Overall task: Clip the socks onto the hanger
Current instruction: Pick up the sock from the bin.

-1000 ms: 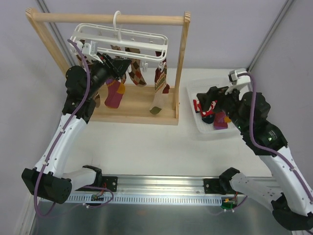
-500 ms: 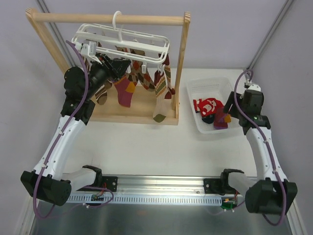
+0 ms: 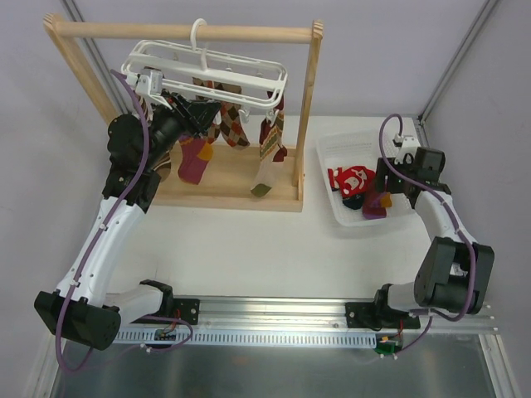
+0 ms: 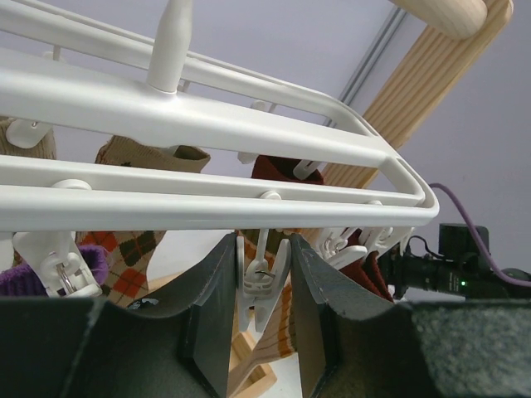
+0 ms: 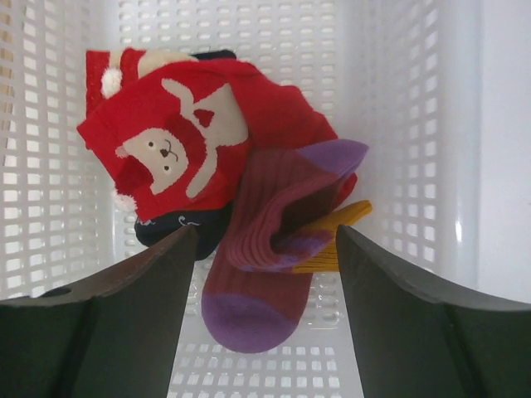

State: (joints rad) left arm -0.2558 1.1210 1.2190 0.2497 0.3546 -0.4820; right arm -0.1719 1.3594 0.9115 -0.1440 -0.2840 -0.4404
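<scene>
The white hanger (image 3: 217, 69) hangs by its hook from the wooden rack. A magenta sock (image 3: 193, 162), a brown argyle sock (image 3: 235, 126) and a wavy-striped sock (image 3: 267, 162) hang from its clips. My left gripper (image 3: 205, 111) is up under the hanger rails (image 4: 207, 116), shut on a small white clip (image 4: 262, 278) that holds nothing. My right gripper (image 3: 384, 179) is open over the white basket. Between its fingers lies a magenta and purple sock with an orange band (image 5: 274, 240), next to a red sock with white marks (image 5: 178, 141).
The wooden rack (image 3: 309, 108) stands on its base board at the back left. The white plastic basket (image 3: 332, 149) sits at the right, and its mesh walls (image 5: 398, 124) close in round the right gripper. A dark sock (image 5: 170, 232) lies under the red one.
The right arm has drawn back to the right side of the basket, with its gripper over the socks. The hanger and its socks swung right, then back. The left gripper stayed at the clip.
</scene>
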